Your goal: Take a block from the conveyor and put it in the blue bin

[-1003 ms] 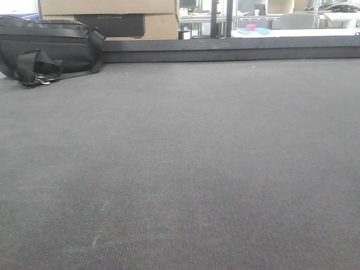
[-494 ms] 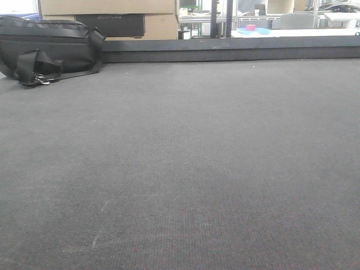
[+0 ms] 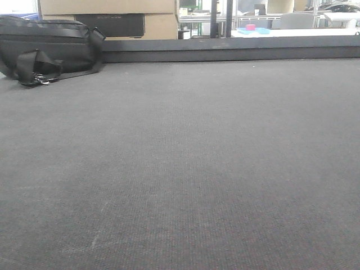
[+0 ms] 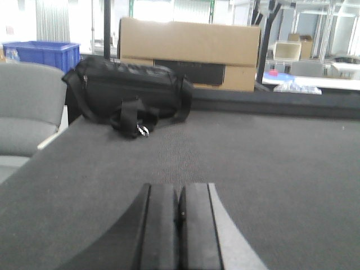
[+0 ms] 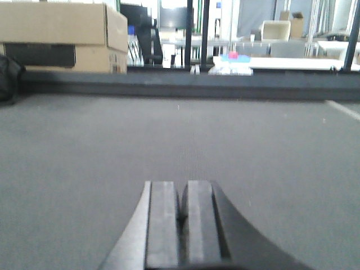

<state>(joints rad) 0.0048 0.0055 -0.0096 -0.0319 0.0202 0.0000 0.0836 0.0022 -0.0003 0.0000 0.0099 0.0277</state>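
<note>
The conveyor point(image 3: 180, 169) looks the same as a second ago; no block shows on it in any view. The left claw point(image 4: 179, 194) and right claw point(image 5: 183, 191) are both pressed shut and empty, so grasping probably cannot begin yet. The blue bin point(image 4: 42, 54) stands behind the bag point(image 4: 126, 93).

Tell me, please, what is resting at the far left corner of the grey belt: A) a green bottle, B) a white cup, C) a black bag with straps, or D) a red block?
C: a black bag with dangling straps lies at the far left corner of the belt, in front of a cardboard box; nothing else is seen on the belt.
</note>
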